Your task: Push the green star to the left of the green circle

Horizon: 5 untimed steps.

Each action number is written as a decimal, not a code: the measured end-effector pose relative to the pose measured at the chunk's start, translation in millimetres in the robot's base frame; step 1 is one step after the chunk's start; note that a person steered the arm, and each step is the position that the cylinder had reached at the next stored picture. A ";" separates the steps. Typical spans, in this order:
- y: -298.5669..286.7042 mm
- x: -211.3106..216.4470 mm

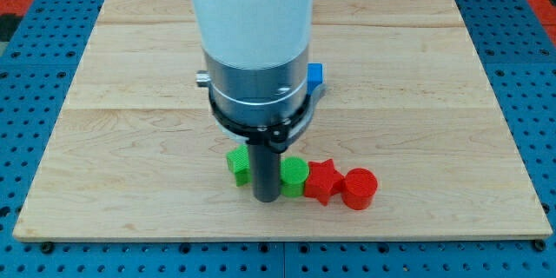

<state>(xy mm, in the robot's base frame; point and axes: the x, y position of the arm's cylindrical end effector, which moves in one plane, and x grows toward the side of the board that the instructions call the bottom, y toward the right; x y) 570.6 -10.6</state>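
Observation:
The green star lies on the wooden board, just left of the dark rod. The green circle lies just right of the rod. My tip rests on the board between the two green blocks, close to both; the rod hides the star's right edge and the circle's left edge. Whether the tip touches either block cannot be told.
A red star sits right of the green circle, touching it. A red circle sits right of the red star. A blue block peeks out behind the arm's body, mostly hidden.

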 end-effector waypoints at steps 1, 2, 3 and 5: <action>13.2 0.0; -8.0 12.5; -68.9 23.5; -75.4 -18.2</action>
<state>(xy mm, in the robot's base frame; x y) 552.4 -86.0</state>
